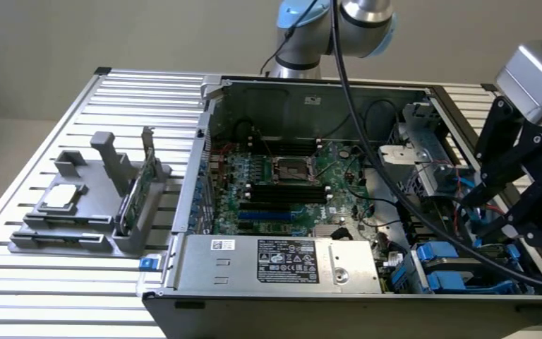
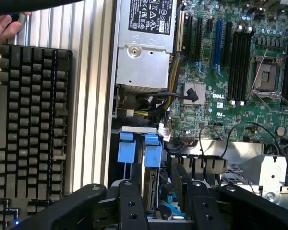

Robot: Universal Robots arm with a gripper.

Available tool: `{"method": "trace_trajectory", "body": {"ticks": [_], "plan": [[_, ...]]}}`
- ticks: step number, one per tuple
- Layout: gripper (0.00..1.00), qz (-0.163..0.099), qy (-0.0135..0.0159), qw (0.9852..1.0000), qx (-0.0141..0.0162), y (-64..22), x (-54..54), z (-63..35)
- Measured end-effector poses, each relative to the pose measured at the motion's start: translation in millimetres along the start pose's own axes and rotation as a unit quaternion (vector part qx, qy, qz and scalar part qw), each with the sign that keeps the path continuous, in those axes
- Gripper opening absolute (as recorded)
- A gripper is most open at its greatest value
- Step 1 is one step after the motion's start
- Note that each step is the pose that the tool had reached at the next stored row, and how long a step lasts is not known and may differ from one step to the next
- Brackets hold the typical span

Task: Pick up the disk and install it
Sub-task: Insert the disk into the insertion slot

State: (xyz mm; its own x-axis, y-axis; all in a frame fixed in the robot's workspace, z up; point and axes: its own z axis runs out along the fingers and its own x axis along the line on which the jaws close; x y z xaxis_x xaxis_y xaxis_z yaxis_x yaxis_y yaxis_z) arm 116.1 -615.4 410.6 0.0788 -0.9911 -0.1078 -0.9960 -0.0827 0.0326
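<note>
A robotics lab bench is indicated. A slatted aluminium table (image 1: 54, 127) is set against a plain wall (image 1: 111, 35), and an opened computer case (image 1: 346, 311) is laid on it with the motherboard (image 1: 290, 183) exposed. A grey parts fixture (image 1: 92, 212) is placed beside the case, a robot arm (image 1: 346, 21) is seen behind it, and a keyboard (image 2: 31, 120) is kept alongside.
</note>
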Motion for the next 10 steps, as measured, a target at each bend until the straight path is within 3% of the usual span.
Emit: {"method": "trace_trajectory", "body": {"ticks": [8, 10], "plan": [[0.4, -0.02, 0.0006, 0.9998, -0.0018, -3.1, 1.7, 13.8], [0.32, -0.023, 0.0008, 0.9997, -0.0014, -4.3, 2.2, 17.2]]}}
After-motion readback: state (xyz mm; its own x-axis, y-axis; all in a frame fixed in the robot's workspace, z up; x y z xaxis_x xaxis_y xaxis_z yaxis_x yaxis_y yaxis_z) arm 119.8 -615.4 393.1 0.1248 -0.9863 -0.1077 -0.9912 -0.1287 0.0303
